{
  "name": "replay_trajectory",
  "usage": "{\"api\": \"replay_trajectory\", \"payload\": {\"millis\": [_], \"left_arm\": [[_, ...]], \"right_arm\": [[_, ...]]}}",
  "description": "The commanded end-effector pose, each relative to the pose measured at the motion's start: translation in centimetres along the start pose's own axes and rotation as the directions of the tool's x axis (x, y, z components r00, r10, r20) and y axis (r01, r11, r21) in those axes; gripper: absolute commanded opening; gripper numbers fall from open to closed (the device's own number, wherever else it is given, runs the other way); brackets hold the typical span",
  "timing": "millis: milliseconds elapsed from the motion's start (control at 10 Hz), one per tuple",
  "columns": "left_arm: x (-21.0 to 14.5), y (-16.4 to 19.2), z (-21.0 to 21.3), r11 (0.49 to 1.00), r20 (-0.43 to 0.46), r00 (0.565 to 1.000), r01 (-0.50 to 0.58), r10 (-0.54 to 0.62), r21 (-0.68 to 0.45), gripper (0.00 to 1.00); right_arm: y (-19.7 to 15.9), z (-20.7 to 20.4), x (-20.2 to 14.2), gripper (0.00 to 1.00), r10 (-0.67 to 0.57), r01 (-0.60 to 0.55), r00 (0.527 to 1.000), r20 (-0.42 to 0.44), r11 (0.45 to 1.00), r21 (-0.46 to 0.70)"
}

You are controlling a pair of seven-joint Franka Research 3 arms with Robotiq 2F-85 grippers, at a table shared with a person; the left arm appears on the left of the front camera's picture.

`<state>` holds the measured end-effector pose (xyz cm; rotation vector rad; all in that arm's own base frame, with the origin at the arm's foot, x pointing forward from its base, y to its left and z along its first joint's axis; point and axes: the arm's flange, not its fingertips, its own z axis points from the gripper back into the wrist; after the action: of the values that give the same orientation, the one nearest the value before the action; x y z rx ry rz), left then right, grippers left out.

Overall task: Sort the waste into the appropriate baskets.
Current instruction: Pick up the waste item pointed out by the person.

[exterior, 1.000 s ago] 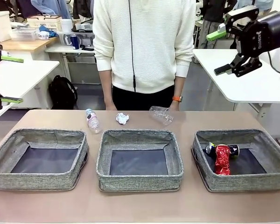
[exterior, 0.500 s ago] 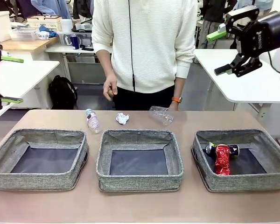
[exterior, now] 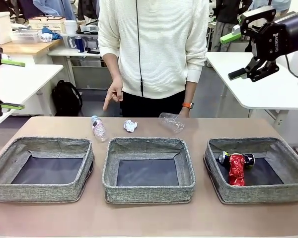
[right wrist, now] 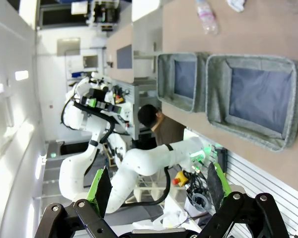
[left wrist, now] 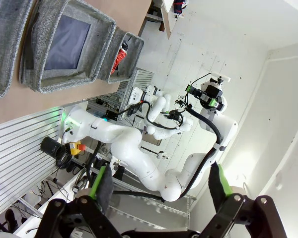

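Observation:
Along the table's far edge lie a clear plastic bottle (exterior: 98,128) (right wrist: 207,17), crumpled white paper (exterior: 130,125) (right wrist: 237,5) and a clear plastic cup (exterior: 171,121). Three grey baskets stand in a row: left (exterior: 39,192), middle (exterior: 148,193), right (exterior: 263,193). The right one holds a crushed red can (exterior: 236,168) (left wrist: 121,52) and a dark can (exterior: 222,158). My left gripper (exterior: 10,84) (left wrist: 160,181) hangs open and empty off the table's left side. High at the right, my right gripper (exterior: 233,55) (right wrist: 158,187) is open and empty.
A person in a white sweater stands at the far side. One hand (exterior: 111,96) points a finger down above the bottle; the other hand (exterior: 186,111) rests behind the cup. White side tables (exterior: 268,89) stand beyond both ends.
The person's hand at picture left has come up from beside the body and now points a finger downward. Both arms and all the litter stay where they were.

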<state>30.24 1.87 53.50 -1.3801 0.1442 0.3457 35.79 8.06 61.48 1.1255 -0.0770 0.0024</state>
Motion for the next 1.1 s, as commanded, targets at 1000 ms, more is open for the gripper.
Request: {"api": "replay_trajectory", "payload": {"millis": [1000], "left_arm": [[13.0, -8.3, -17.3, 0.513, 0.511, 0.774, -0.286, -0.373, 0.809, 1.0]], "right_arm": [[0.1, -0.2, 0.0, 1.0, 0.008, -0.008, 1.0, 0.001, 1.0, 0.025]]}}
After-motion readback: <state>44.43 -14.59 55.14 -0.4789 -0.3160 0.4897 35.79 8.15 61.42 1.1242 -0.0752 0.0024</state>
